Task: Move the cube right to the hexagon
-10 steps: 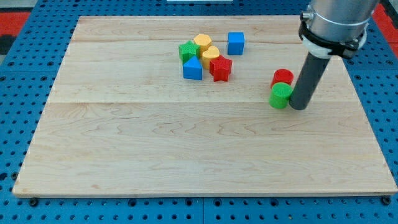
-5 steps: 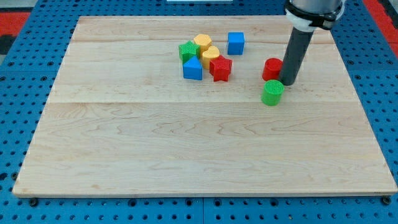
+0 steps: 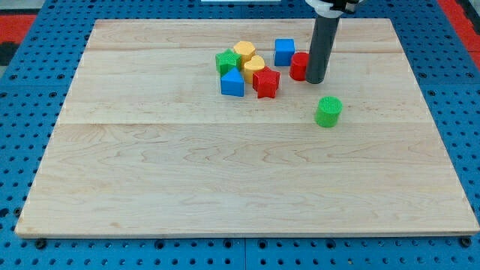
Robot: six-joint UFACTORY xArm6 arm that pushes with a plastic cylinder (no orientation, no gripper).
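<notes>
Fingers are absent — my tip [image 3: 315,81] is pressed against a red block [image 3: 299,66] at its left. Just beyond, the blue cube [image 3: 283,52] is seen apart from the yellow hexagon [image 3: 244,51] — placement judged outstanding.

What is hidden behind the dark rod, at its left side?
A red block shows at the left of my tip, touching or nearly so. Its right part is covered by the rod, but its round shape can be told.

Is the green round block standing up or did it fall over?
Standing up. The green round block sits on its flat end with its round top face showing upward, alone on the board, apart from my tip.
</notes>
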